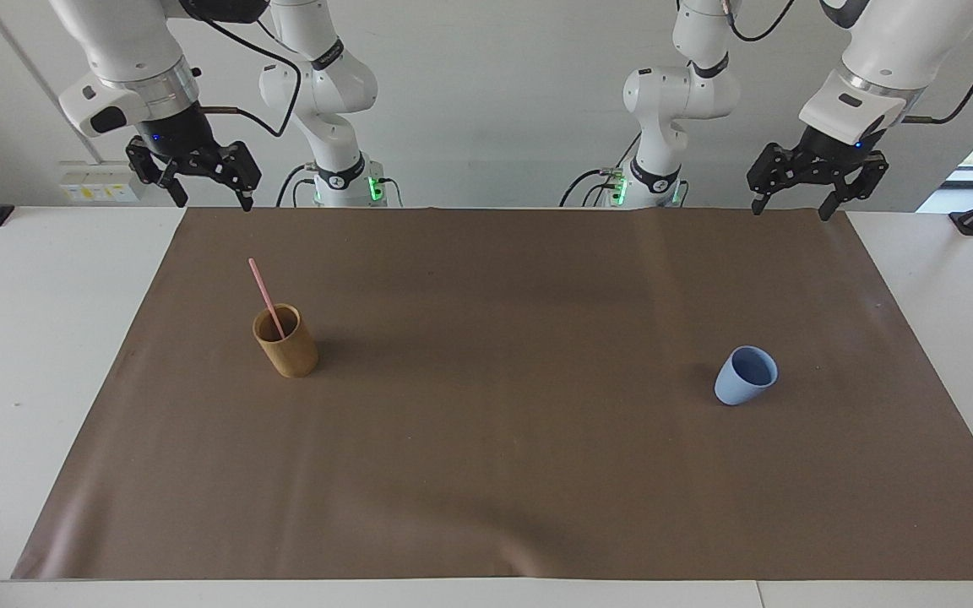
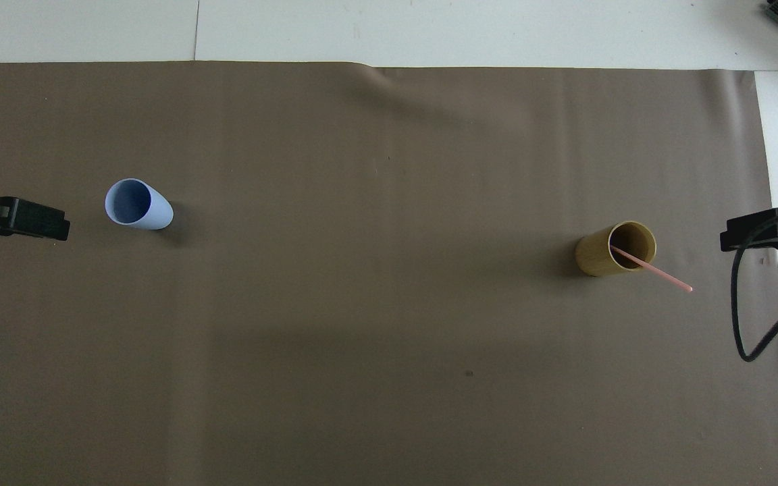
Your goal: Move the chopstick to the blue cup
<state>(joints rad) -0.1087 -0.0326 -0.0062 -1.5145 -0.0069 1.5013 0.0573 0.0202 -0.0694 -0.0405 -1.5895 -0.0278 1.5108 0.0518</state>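
The left tool (image 1: 791,207) is hanging open and empty at two o'clock in the facing view; the right tool (image 1: 213,201) is hanging open and empty at ten o'clock.

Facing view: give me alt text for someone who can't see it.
A pink chopstick leans in a tan wooden cup; the blue cup stands empty toward the left arm's end. Both open grippers, right and left, hover above the mat's robot-side edge.

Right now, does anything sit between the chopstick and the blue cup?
Nothing visible does. The chopstick leans in the wooden cup toward the right arm's end; only bare brown mat separates it from the blue cup.
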